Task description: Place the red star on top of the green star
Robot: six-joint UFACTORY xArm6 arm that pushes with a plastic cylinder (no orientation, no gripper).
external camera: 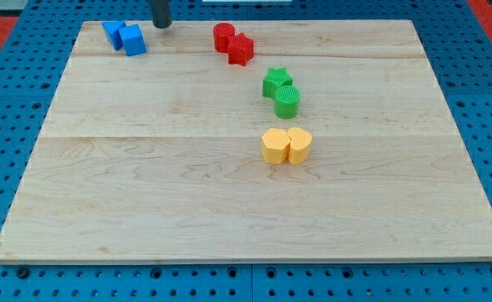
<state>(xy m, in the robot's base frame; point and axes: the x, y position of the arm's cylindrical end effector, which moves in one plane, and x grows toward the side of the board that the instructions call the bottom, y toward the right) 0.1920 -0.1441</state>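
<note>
The red star (pixel 241 49) lies near the view's top centre, touching a red round block (pixel 223 36) on its upper left. The green star (pixel 276 81) lies below and to the right of the red star, with a small gap between them. A green cylinder (pixel 287 101) touches the green star's lower right. My tip (pixel 160 25) is at the view's top edge, left of the red blocks and just right of the blue blocks, touching none of them.
Two blue blocks (pixel 124 37) sit together at the view's top left. Two yellow blocks (pixel 285 144) sit together below the green cylinder. The wooden board (pixel 145 184) lies on a blue pegboard.
</note>
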